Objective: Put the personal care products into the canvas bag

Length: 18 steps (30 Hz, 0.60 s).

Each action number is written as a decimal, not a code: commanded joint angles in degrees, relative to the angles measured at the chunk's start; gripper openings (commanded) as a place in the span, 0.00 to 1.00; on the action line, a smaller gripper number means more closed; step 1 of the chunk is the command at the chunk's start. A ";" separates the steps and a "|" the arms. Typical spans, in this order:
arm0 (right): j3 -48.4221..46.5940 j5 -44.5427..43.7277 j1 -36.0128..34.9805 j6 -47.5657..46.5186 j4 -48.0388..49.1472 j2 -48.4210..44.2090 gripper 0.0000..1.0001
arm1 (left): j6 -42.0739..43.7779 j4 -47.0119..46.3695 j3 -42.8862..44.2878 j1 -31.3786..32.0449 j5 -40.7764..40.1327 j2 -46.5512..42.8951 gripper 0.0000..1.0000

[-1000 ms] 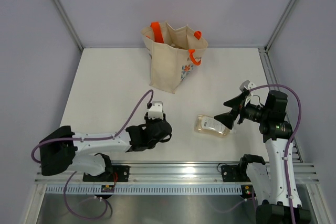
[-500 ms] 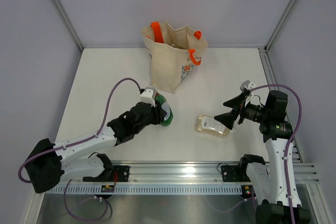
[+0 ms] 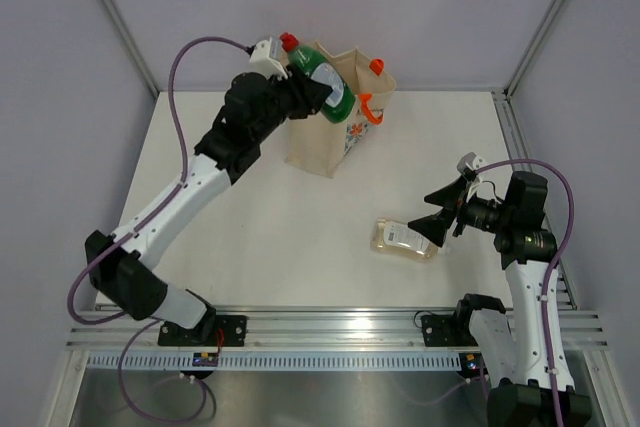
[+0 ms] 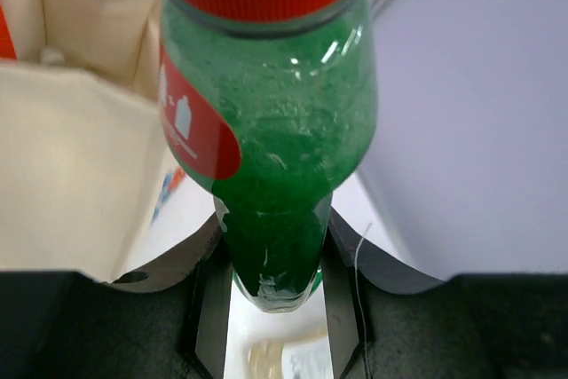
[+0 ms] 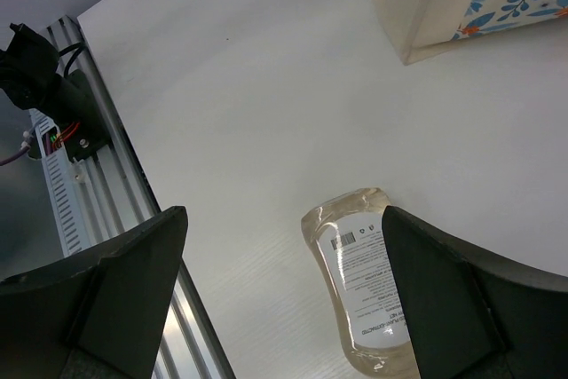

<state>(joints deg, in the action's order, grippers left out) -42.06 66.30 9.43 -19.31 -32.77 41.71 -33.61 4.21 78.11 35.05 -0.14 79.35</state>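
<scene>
left gripper [image 3: 303, 88]: gripping green red-capped plastic bottle [image 3: 331, 96]
drop: I centre over beige canvas bag [image 3: 314, 143] mouth
right gripper [image 3: 437, 210]: wide, empty

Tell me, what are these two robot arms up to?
They are packing small bottles into a canvas bag. The left arm holds a green bottle with a red cap in its jaws, up at the bag's open top. The right arm hovers with open jaws by a clear bottle lying on the table, not yet picked up.
</scene>
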 commanded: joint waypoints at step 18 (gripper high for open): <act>-0.21 4.01 0.24 -0.11 0.34 -0.23 0.99 | -14.91 -12.29 49.78 -11.76 3.49 47.38 0.00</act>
<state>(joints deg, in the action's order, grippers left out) -42.06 68.53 9.45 -19.29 -32.84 42.11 -44.88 3.27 121.86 24.29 2.00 129.12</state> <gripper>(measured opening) 0.993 0.402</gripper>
